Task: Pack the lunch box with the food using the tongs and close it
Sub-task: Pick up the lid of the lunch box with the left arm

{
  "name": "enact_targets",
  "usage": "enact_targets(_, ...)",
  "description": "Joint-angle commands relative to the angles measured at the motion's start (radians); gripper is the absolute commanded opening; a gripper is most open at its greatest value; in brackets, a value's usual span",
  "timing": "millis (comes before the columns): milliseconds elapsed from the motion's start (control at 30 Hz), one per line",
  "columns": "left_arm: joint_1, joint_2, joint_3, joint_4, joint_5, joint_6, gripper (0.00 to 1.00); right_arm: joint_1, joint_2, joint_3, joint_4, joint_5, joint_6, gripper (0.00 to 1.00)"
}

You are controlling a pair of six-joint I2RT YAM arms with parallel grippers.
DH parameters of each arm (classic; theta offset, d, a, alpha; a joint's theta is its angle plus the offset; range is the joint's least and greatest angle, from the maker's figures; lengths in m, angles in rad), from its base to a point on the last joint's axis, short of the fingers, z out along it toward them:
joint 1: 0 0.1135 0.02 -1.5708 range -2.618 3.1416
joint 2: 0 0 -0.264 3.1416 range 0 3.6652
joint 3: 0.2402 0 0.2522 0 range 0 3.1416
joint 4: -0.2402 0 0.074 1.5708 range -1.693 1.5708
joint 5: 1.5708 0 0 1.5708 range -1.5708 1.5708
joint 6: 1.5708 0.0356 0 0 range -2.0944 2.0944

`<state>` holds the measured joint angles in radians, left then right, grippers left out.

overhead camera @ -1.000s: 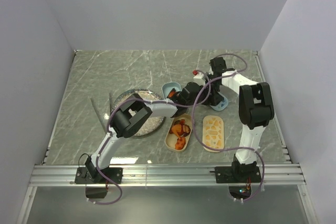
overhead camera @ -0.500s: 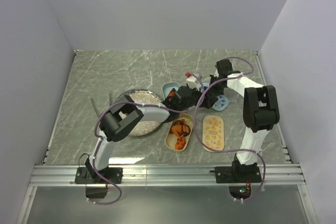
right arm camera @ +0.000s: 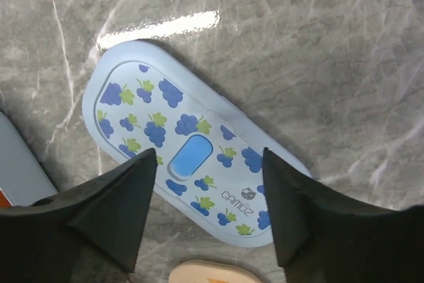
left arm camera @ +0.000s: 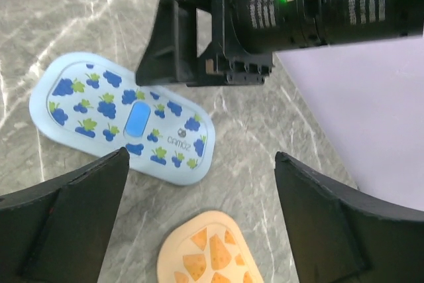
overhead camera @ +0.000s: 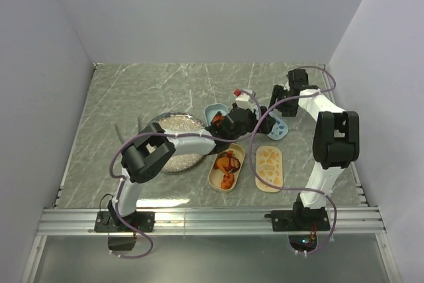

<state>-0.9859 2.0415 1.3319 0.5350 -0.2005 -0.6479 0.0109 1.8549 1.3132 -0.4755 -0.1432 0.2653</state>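
Grey veined marble makes up the table [overhead camera: 132, 91], boxed in by plain white walls. Near its middle the beige tub [overhead camera: 215, 175] holds the food [overhead camera: 226, 162], a small heap of orange and dark chunks. The beige lid [overhead camera: 269, 168] with its cheese pattern lies just beside it on the right. Behind them sits a blue tub [overhead camera: 212, 111], and to the right of that the blue lid [right arm camera: 152, 124] with grapes on it lies flat on the marble, gripped by nothing. The right claw [right arm camera: 209, 157] hangs right over this lid with its fingers spread and nothing between them. The left claw [left arm camera: 202, 157] looks at the same lid from the other side, spread wide and empty too. The tongs [overhead camera: 118, 136] lie well off to the left beyond the silvery plate [overhead camera: 173, 127]. With the chunks in the tub, packing looks done and closing seems to be the step in hand. Next, one claw would need to pinch a lid by its edge, lift it, line it up over its matching tub and press it down evenly.
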Motion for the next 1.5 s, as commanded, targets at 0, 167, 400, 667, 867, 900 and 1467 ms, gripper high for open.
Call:
enact_targets(0, -0.005, 0.011, -0.008, -0.004, 0.028, -0.027, 1.0, -0.032, 0.032, 0.032, -0.017, -0.015, -0.037, 0.73)
enact_targets(167, -0.005, 0.051, 0.012, -0.03, 0.073, -0.048, 0.99, -0.061, 0.076, 0.037, -0.034, -0.004, -0.06, 0.77)
enact_targets(400, 0.019, 0.144, 0.0, 0.152, 0.243, -0.073, 0.99, -0.1, 0.132, 0.057, -0.083, -0.097, -0.092, 0.77)
enact_targets(667, 0.061, 0.206, -0.028, 0.289, 0.28, -0.116, 0.99, -0.098, 0.119, -0.052, -0.049, -0.257, -0.107, 0.75)
enact_targets(867, 0.084, 0.247, 0.006, 0.24, 0.254, -0.14, 0.99, -0.086, 0.066, -0.144, 0.012, -0.372, -0.103, 0.74)
enact_targets(900, 0.087, 0.249, 0.006, 0.24, 0.256, -0.144, 1.0, -0.086, 0.058, -0.166, 0.021, -0.384, -0.1, 0.74)
enact_targets(1467, 0.121, 0.253, -0.023, 0.278, 0.285, -0.182, 0.99, 0.026, -0.114, -0.304, 0.167, -0.599, -0.067, 0.73)
